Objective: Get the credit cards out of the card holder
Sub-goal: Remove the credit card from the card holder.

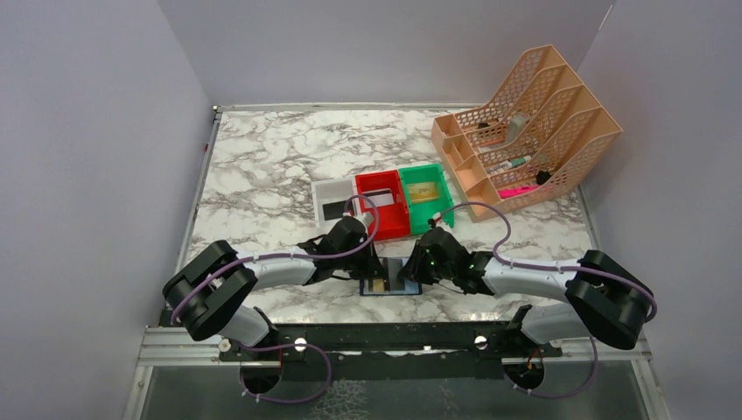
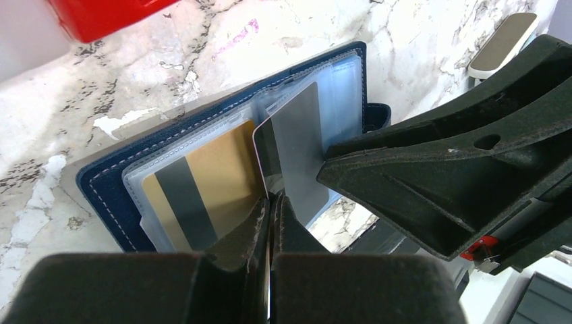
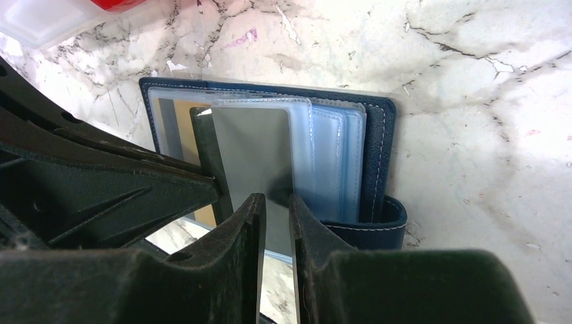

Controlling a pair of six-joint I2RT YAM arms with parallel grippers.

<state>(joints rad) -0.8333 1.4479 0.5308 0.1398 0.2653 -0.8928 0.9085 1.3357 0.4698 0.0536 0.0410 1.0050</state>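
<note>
The marbled surface point(image 1: 262, 175) carries the card holder point(image 1: 404, 287) low in the centre of the top view. It lies open and flat, with both arms bent in over it from either side. By my reading, the step in hand is drawing one card out of its pocket, with more left to do after it. In the left wrist view the navy holder point(image 2: 101, 196) runs from lower left to upper centre. The left claw point(image 2: 271, 216) sits at the bottom centre of that frame, at the holder's near edge. Its fingers are closed to a sliver on the left edge of the whitish-grey card point(image 2: 305, 142), which stands up out of the leaves. The right claw point(image 3: 275, 223) comes in at the bottom centre of its own view, over the same near edge. Its fingers stand a narrow gap apart around the lower edge of the grey card's leaf, and I cannot tell whether they press on it or only straddle it. The clear sleeves point(image 3: 334, 162) fan to the right of the card in that view. The gold card point(image 2: 216, 169), with its dark stripe, lies flat in a sleeve to the left and is not yet taken out. The next move calls for a straight pull sideways, across the card's length. The holder must be held down during it, or the whole wallet may slide with the card.
</note>
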